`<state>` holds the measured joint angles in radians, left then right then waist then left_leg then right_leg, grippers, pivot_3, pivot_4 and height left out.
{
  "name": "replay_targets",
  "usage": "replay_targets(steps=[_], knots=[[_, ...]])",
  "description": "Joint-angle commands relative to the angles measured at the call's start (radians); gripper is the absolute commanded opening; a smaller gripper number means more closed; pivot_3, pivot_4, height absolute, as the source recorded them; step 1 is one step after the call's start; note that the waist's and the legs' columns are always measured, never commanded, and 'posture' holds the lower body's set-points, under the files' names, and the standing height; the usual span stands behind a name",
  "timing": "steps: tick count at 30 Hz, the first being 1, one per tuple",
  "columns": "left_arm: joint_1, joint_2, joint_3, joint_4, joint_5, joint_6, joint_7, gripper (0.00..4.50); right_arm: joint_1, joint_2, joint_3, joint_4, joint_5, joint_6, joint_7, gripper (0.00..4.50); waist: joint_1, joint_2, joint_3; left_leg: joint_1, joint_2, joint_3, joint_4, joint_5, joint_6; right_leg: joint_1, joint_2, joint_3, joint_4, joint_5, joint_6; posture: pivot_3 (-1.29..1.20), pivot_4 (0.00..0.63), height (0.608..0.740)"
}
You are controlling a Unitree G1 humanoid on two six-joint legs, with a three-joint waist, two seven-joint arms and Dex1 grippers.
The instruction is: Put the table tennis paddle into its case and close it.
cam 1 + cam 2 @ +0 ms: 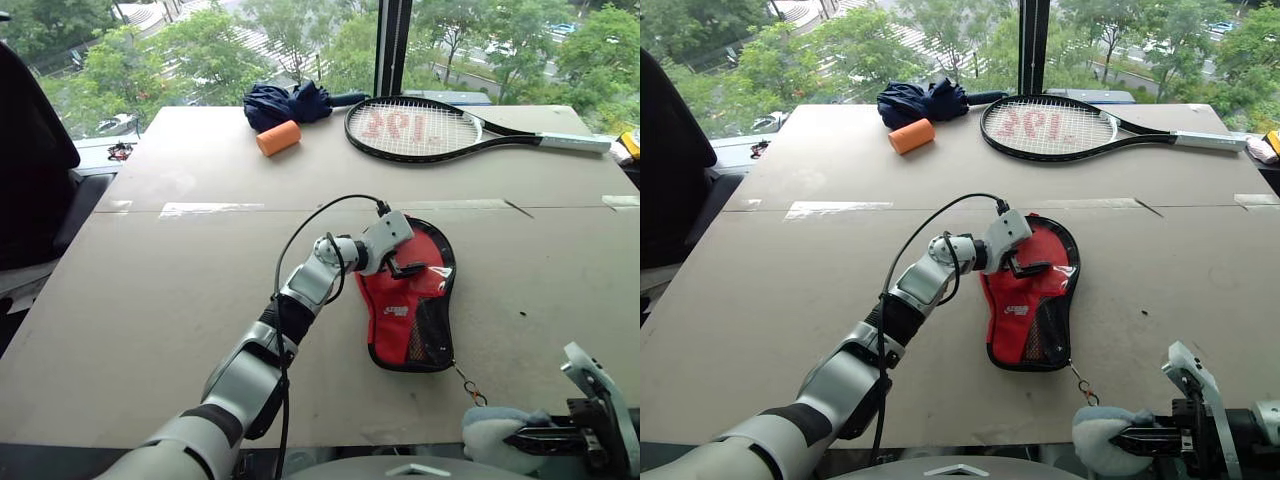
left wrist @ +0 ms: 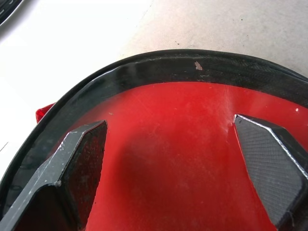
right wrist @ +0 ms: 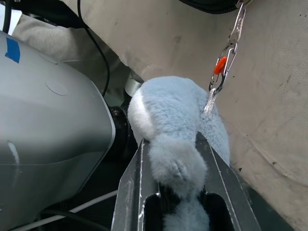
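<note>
Nearest us, right gripper [image 1: 520, 440], jaws pinching one pale blue plush charm [image 3: 175, 125] at the desk [image 1: 180, 290] edge. One red case [image 1: 410, 300] lies mid-desk; left gripper [image 1: 408, 268] over it, jaws spread. Beyond: one tennis racket [image 1: 415, 128], one umbrella [image 1: 290, 102], one orange cylinder [image 1: 278, 138].

A wide beige bench [image 1: 180, 300] carries everything, with a seam and strips of clear tape crossing it partway back. Near the middle lies the red case [image 1: 410, 300], flat, its black-edged round end toward the window and a small clip chain trailing from its narrow end toward the near edge. Along the far edge rest a folded dark blue umbrella [image 1: 290, 102], an orange cylinder [image 1: 278, 138] just beside it, and a black strung tennis racket [image 1: 420, 128] with its handle pointing right
</note>
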<state>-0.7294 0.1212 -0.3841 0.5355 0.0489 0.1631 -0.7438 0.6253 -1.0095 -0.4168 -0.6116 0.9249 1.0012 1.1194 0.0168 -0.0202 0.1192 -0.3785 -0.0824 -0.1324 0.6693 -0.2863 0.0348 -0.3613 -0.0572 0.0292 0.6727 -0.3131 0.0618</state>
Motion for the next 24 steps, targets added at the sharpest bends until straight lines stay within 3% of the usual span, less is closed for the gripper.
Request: replay_targets(steps=[1, 2, 8, 9, 14, 17, 21, 24], knots=[[0.052, 0.042, -0.021, 0.102, 0.066, 0.062, 0.027, 4.24, -0.116, 0.080, -0.024, 0.084, 0.020, -0.053, -0.051, 0.80, -0.001, -0.003, 0.001, 0.000, 0.000, 0.000, 0.000, 0.000, 0.000, 0.000, 0.000, 0.000, 0.000, 0.000, 0.000, 0.00, 0.150, 0.740], [0.053, 0.043, -0.019, 0.100, 0.065, 0.059, 0.027, 4.24, -0.160, 0.098, -0.048, 0.113, 0.056, -0.040, -0.068, 1.10, -0.002, -0.004, 0.002, 0.000, 0.000, -0.001, 0.000, 0.000, 0.000, 0.000, 0.000, 0.000, 0.000, 0.000, 0.000, 0.00, 0.150, 0.740], [0.055, 0.060, 0.017, 0.057, 0.036, 0.019, 0.019, 4.24, -0.307, 0.114, -0.158, 0.253, 0.119, -0.034, -0.088, 4.17, -0.003, -0.002, 0.002, 0.000, 0.000, -0.001, 0.000, 0.000, 0.000, 0.000, 0.000, 0.000, 0.000, 0.001, 0.000, 0.00, 0.150, 0.740], [0.057, 0.065, 0.030, 0.040, 0.026, 0.021, 0.015, 4.24, -0.349, 0.128, -0.170, 0.290, 0.115, -0.048, -0.119, 4.47, -0.005, -0.002, 0.002, 0.000, 0.000, 0.000, 0.000, 0.000, 0.000, 0.000, 0.000, 0.000, 0.000, 0.001, 0.000, 0.00, 0.150, 0.740], [0.094, 0.136, 0.132, -0.135, -0.067, 0.036, -0.034, 4.24, -0.508, 0.168, -0.160, 0.431, -0.015, -0.170, -0.244, 4.47, -0.010, 0.004, 0.005, -0.001, 0.000, 0.000, -0.001, 0.000, 0.000, -0.003, 0.000, 0.002, 0.002, 0.001, -0.001, 0.00, 0.150, 0.740], [0.177, 0.255, 0.208, -0.324, -0.151, 0.056, -0.124, 4.24, -0.514, 0.185, -0.096, 0.495, -0.197, -0.412, -0.187, 4.47, -0.008, 0.006, 0.007, -0.007, 0.000, 0.001, -0.002, 0.002, -0.004, -0.011, 0.000, 0.003, 0.004, 0.001, -0.001, 0.00, 0.150, 0.740], [0.297, 0.377, 0.276, -0.479, -0.219, 0.094, -0.185, 4.24, -0.528, 0.205, -0.060, 0.620, -0.307, -0.626, -0.099, 4.47, -0.002, 0.011, 0.011, -0.015, 0.000, 0.002, 0.000, 0.004, -0.007, -0.019, 0.000, 0.005, 0.004, 0.000, -0.001, 0.00, 0.150, 0.740], [0.433, 0.454, 0.354, -0.595, -0.288, 0.130, -0.220, 4.24, -0.519, 0.172, -0.002, 0.728, -0.371, -0.749, 0.053, 4.47, -0.001, 0.014, 0.014, -0.016, -0.001, 0.002, 0.001, 0.004, -0.006, -0.019, -0.002, 0.004, 0.003, 0.001, -0.001, 0.00, 0.150, 0.740]])
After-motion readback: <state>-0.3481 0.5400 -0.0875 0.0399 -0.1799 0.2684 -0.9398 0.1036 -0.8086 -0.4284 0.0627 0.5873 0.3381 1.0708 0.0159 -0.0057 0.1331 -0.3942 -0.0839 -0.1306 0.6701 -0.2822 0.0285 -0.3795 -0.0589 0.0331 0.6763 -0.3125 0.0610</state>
